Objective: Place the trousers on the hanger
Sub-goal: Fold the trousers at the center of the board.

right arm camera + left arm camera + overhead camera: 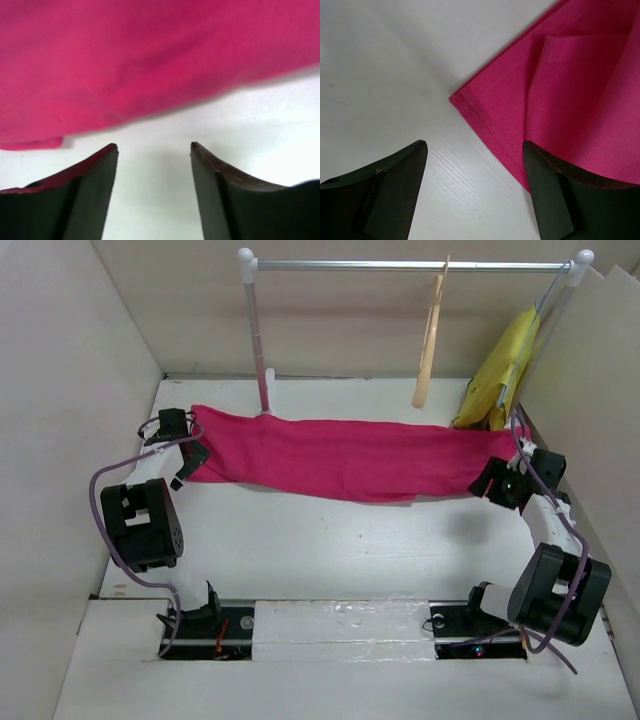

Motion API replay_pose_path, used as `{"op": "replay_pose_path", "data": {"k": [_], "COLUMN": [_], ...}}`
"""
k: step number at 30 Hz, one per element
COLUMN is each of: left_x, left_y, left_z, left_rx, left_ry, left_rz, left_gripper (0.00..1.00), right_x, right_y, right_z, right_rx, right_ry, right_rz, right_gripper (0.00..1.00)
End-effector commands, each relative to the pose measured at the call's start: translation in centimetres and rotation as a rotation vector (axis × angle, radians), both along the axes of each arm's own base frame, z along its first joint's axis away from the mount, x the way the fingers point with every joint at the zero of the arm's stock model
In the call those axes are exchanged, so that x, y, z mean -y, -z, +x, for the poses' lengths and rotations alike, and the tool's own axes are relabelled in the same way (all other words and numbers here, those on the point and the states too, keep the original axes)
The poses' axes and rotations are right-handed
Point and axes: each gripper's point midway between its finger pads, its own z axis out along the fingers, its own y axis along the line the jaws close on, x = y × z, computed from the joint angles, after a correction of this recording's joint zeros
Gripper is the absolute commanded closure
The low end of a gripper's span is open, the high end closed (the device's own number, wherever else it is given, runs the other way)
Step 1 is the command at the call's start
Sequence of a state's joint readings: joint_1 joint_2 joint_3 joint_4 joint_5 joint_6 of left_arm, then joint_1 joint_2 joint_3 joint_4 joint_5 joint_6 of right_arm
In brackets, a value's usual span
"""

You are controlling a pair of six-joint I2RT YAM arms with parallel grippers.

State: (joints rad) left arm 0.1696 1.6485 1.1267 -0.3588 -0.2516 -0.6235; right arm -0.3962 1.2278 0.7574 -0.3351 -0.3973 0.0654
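We judge the step in hand to be taking hold of the two ends of the cloth. To do it well, each arm should ease forward and down until a full hem sits between its fingers. Each should then pinch every layer, and both should lift together so the cloth stays level.

The left gripper stands wide apart and holds nothing. A hemmed corner of the trousers lies just ahead of it, nearer its left finger than its right. That right finger overlaps the cloth edge in the wrist view, though we cannot tell whether it touches. Under the left finger we see only bare table. A second folded layer lies further ahead and to the right, so we would push in deep enough to catch both.

The right gripper is likewise apart and empty. The pink edge runs across just ahead of its fingertips, with bare table between them. We judge a short advance would bring the cloth between the fingers.

From the top view, the trousers lie flat on the table, stretched from one gripper to the other. Beyond them, well behind both grippers, the hanger hangs from a rail. A yellow garment hangs beside it, behind the right gripper. We would keep the lift clear of that garment.
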Motion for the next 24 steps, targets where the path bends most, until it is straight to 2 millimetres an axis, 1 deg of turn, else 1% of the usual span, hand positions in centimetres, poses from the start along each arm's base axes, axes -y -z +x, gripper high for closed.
{"op": "replay_pose_path", "data": {"k": [1,2,3,4,5,6,8,9,10,11,12,13,14,15,16,17,19,20,21,23,24], "left_x": [1.5,1.6,1.7,1.7,1.7,1.5,1.2,0.7,0.5,0.1,-0.3,-0.4,-0.3,-0.3,-0.3,-0.3,-0.5,-0.8,-1.1,-1.7,-2.3], "left_y": [0.0,0.4,0.8,1.2,1.6,2.0,3.2,3.4,3.9,4.0,4.6,4.6,5.0,4.9,4.9,5.2,5.4,5.6,5.8,5.6,5.3], "left_z": [0.5,0.3,0.1,-0.2,-0.4,-0.4,-0.9,-1.0,-1.1,-1.1,-1.5,-1.5,-1.5,-1.3,-1.1,-1.1,-1.3,-1.2,-1.5,-1.7,-1.9], "left_rx": [0.053,0.052,0.041,0.032,0.023,0.016,-0.021,-0.029,-0.043,-0.049,-0.076,-0.086,-0.097,-0.087,-0.076,-0.078,-0.096,-0.108,-0.120,-0.144,-0.150], "left_ry": [0.008,0.001,-0.003,-0.010,-0.015,-0.018,-0.030,-0.051,-0.057,-0.064,-0.082,-0.084,-0.086,-0.086,-0.085,-0.085,-0.099,-0.107,-0.111,-0.113,-0.123], "left_rz": [-0.095,-0.103,-0.107,-0.107,-0.107,-0.098,-0.085,-0.064,-0.053,-0.037,-0.019,-0.018,-0.020,-0.022,-0.022,-0.026,-0.016,-0.003,0.011,0.045,0.080], "left_gripper": [0.27,0.27,0.29,0.33,0.34,0.35,0.39,0.44,0.57,0.61,0.66,0.78,0.80,0.82,0.87,0.90,1.00,1.00,1.00,1.00,1.00], "right_x": [0.1,0.2,0.3,0.4,0.9,1.1,1.7,1.9,2.2,2.3,2.4,2.4,2.8,3.0,3.2,3.1,3.6,3.1,3.0,3.5,3.5], "right_y": [3.1,3.4,4.2,4.6,4.8,5.7,6.2,6.6,7.4,7.4,7.4,7.6,7.2,7.1,7.3,7.5,7.9,8.6,8.6,7.7,7.2], "right_z": [-2.0,-1.8,-1.8,-1.7,-1.4,-1.2,-0.3,0.0,0.5,1.0,1.4,1.7,2.5,2.9,3.3,3.5,4.1,4.3,4.5,5.1,5.2], "right_rx": [-0.040,-0.017,-0.031,-0.031,-0.027,-0.051,-0.042,-0.053,-0.062,-0.048,-0.037,-0.039,-0.007,0.003,0.004,-0.002,-0.012,-0.026,-0.021,0.010,0.016], "right_ry": [-0.020,-0.026,-0.020,-0.015,-0.004,0.004,0.027,0.036,0.056,0.058,0.065,0.086,0.090,0.101,0.129,0.133,0.166,0.160,0.159,0.181,0.171], "right_rz": [0.034,0.054,0.082,0.099,0.102,0.111,0.108,0.113,0.130,0.139,0.148,0.168,0.160,0.166,0.179,0.185,0.194,0.215,0.229,0.218,0.219], "right_gripper": [0.32,0.31,0.30,0.30,0.29,0.29,0.29,0.30,0.30,0.30,0.31,0.31,0.31,0.30,0.31,0.31,0.37,0.52,0.67,0.85,1.00]}}
